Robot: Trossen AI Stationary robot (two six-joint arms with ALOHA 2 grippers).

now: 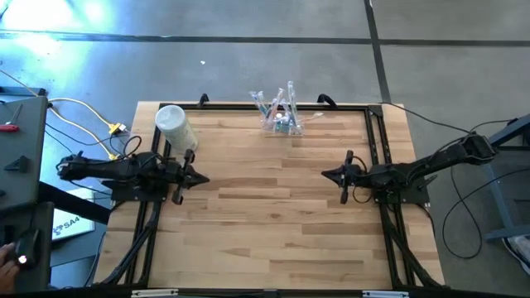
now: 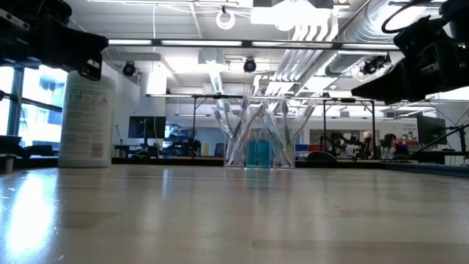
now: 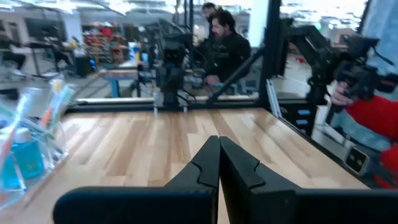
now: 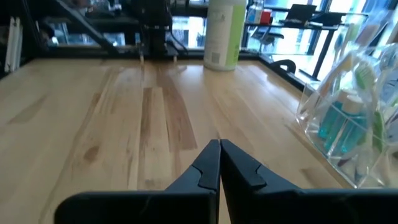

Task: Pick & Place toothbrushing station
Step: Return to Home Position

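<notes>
1. Nearest us in the wrist views are the dark fingers. The left hand (image 3: pixel 219 142) is closed, tip pressed against tip, with nothing held. The right hand (image 4: pixel 219 144) is closed and empty in the same way.
2. Just past those tips we see only bare wood, the pale planks of the desk (image 1: pixel 273 236).
3. From above, we find the left hand over the desk's left part and the right hand over its right part. They point toward each other, well apart, with open wood between them. In the low view both arms show only as dark shapes in the upper corners, clear of the desk top.
4. Farther back on the left stands the white canister (image 1: pixel 175 126), upright and just beside the left arm, near the desk's far left corner.
5. At the middle of the far edge we see the toothbrushing station (image 1: pixel 281 122), a clear holder standing upright on the wood, well apart from both hands and from the canister.
6. Inside it, thin pastel toothbrushes (image 1: pixel 289 95) lean at crossing angles with their ends above the rim. A blue bottle (image 2: pixel 258 152) sits low in the middle of the holder. We cannot tell which compartment each brush occupies.
7. Beyond the desk, the left wrist view shows a person (image 3: pixel 229 53) in a dark top seated in the room. Another person's red sleeve (image 3: pixel 379 115) shows at the side.
</notes>
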